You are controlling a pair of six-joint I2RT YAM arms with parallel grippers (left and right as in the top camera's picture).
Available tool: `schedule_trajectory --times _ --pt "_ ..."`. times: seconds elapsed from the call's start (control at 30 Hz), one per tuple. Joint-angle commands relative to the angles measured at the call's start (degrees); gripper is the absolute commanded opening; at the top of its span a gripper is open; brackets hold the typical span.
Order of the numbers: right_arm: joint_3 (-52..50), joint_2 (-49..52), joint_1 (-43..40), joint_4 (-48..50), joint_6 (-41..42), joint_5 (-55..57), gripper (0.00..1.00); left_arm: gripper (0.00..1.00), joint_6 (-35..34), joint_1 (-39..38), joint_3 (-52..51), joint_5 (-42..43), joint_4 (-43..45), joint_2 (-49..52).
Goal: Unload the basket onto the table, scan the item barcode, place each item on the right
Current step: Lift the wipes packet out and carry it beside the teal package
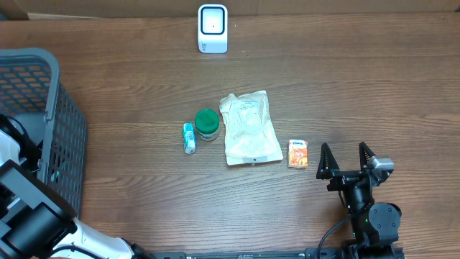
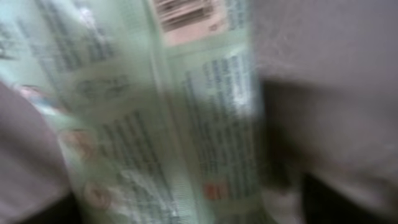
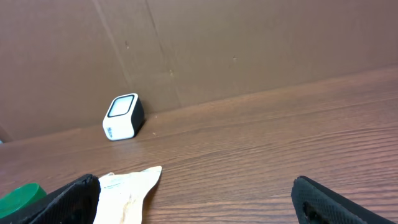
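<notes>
Table [image 1: 144, 79], brown wood, viewed from above. A white scanner [image 1: 213, 29] is set at the far edge, near the middle, its window facing the near side. A grey mesh basket [image 1: 54, 115] is placed at the left edge.

Four loose items are grouped mid-table:
- a small teal tube [image 1: 189, 137], lying down
- a jar [image 1: 207, 124] with a green lid, just right of the tube and touching or nearly touching it
- a white pouch [image 1: 249, 128], lying flat just right of the jar
- a small orange packet [image 1: 297, 153], near the pouch's near right corner but apart from it

The right gripper [image 1: 343, 150] is seen at the near right, just right of the orange packet. Its fingers are spread wide and nothing is held between them.

The left arm [image 1: 29, 216] is seen at the near left, beside the basket. The left gripper's fingers cannot be made out in any view, so whether anything is held cannot be told.

The left wrist view is filled by a blurred pale green package [image 2: 155, 124] covered in fine print. A barcode [image 2: 186, 15] is seen at its top edge. Where this package lies on the table cannot be told.
</notes>
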Motion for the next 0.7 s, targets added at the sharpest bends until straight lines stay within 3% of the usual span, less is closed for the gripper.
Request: schedule_trajectory --times 0.0,0.07,0.1,0.43,0.67 --pt "-0.6 -0.7 -0.1 0.3 0.2 -0.3 1.00 0.15 0.4 0.0 -2.5 -1.3 1.0 0.7" --pt "-0.6 -0.7 -0.1 0.3 0.2 -0.3 1.00 0.11 0.4 0.0 -2.4 -1.3 1.2 0.7" --pt "-0.6 -0.7 -0.1 0.3 0.2 -0.3 1.00 0.04 0.4 0.0 -2.4 -1.3 1.2 0.7" --pt "-0.6 -0.7 -0.1 0.3 0.2 -0.3 1.00 0.04 -0.2 0.0 0.0 -1.3 -2.7 0.7" --pt "-0.6 -0.7 -0.1 0.3 0.2 -0.3 1.00 0.04 -5.1 0.0 13.4 -0.6 -14.2 0.7"
